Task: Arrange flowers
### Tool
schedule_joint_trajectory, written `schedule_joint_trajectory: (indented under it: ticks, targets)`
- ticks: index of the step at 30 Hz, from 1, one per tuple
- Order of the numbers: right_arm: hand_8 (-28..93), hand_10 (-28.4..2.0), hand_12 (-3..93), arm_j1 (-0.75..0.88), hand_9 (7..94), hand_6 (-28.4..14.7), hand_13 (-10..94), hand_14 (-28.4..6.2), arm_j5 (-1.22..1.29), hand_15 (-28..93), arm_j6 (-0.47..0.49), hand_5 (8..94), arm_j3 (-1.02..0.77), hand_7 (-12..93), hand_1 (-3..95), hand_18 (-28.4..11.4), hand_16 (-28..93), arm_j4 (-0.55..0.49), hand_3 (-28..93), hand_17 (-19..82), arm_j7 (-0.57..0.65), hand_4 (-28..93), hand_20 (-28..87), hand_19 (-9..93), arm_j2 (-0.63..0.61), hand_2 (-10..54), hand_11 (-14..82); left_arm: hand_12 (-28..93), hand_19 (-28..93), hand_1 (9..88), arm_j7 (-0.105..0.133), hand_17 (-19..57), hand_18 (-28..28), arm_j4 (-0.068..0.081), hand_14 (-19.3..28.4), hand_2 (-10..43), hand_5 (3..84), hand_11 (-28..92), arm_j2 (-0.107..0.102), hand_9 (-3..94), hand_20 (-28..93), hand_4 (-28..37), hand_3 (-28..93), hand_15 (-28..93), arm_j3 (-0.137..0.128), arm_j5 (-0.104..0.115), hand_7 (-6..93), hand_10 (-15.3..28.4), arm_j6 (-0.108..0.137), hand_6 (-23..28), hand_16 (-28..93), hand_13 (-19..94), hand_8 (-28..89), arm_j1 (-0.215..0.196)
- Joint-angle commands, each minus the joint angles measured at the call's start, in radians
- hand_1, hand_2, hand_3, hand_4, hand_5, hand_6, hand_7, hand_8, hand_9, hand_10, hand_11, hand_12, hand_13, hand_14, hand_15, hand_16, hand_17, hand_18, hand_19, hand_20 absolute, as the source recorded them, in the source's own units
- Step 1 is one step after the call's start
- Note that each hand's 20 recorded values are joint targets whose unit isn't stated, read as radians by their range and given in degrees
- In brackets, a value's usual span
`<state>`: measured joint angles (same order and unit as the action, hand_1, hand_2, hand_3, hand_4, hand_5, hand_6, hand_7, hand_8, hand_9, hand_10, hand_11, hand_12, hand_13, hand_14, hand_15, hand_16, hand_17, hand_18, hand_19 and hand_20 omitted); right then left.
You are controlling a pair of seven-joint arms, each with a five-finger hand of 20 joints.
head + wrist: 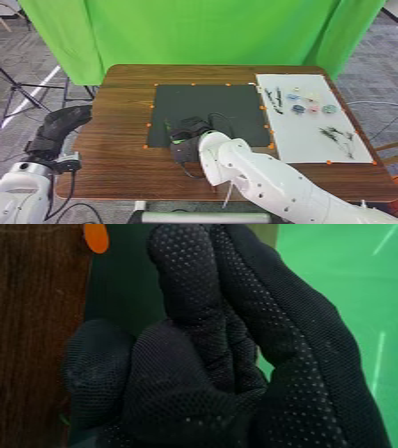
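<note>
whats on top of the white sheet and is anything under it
On the white sheet lie thin dark stems, small flower heads and leafy sprigs. Whatever may be under the sheet is covered, so I can't tell.

"Where's your left hand (67,121)?"
"Beyond the tabletop's (111,165) left edge, fingers relaxed."
"And your right hand (185,134)?"
"Over the tabletop, your right arm (280,180) crossing the near edge toward its right corner."

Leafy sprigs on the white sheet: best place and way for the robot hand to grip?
Leafy sprigs: I'd pinch the thin stems crosswise, from above, just short of the leaves. They lie flat on the white sheet, leafy ends away, stems toward its near edge.
</note>
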<state>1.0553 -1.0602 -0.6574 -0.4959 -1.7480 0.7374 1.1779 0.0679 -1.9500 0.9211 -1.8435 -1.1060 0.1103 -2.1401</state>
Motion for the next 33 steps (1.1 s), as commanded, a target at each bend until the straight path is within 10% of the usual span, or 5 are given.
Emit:
schedule_joint_trajectory:
  ticks: [1,33]
  targets:
    - [13,-12.4,27.1,0.006,93.7,-5.3,94,1.9,-0.007,69,-0.003,60.0,0.004,58,61.8,-11.6,25,0.008,52,70,0.000,-1,41,91,-0.004,-9.5,23.0,9,11,29.8,-0.010,9.0,13.3,-0.004,19.1,7.0,43.9,19,0.011,41.0,13,-22.2,60,18,-0.005,-0.006,16.8,16.0,-0.013,6.1,-5,35,-7,-0.004]
    - [13,-10.6,30.8,0.034,92.6,-6.6,94,2.2,0.011,67,0.055,58.4,-0.011,55,58.0,-11.4,26,-0.002,48,69,0.032,2,40,91,-0.005,-9.5,19.3,10,11,31.2,-0.020,8.7,13.4,-0.006,19.3,4.5,43.6,19,0.017,40.9,13,-20.6,59,18,-0.010,-0.019,16.9,15.9,-0.032,6.0,-4,35,-7,-0.003]
